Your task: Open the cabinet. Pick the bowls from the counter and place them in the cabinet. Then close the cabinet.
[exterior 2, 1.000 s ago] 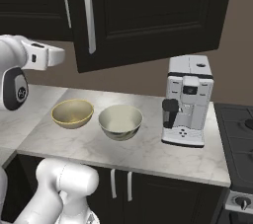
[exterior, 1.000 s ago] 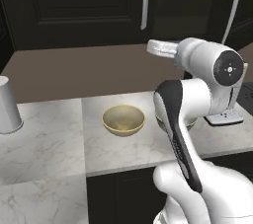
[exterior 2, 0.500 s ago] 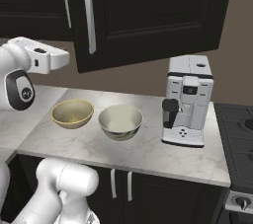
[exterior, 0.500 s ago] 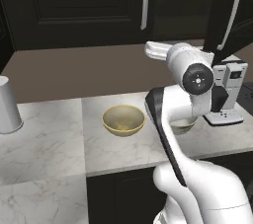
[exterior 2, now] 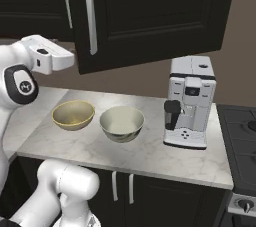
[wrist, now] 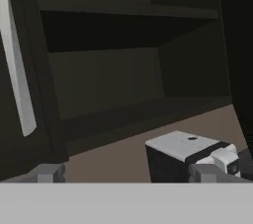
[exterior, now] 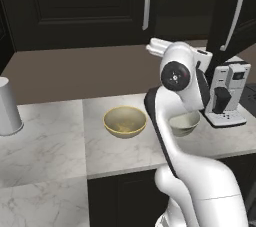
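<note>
Your tool (wrist: 123, 173) is spread wide and carries nothing. Below it, both bowls (exterior 2: 73, 115) (exterior 2: 121, 123) sit side by side on the tabletop (exterior 2: 150, 153). Ahead, the cabinet (wrist: 108, 65) stands open, its shelves dark, one door (exterior 2: 150, 16) swung out.

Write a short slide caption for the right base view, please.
Cabinet door swung open above two bowls and a coffee machine on the marble counter.

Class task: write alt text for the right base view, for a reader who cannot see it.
Two bowls, a tan-yellow bowl and an off-white bowl, sit side by side on a marble counter, left of a white coffee machine. Above them an open dark cabinet door swings outward, and the robot's white arm rises at left.
</note>
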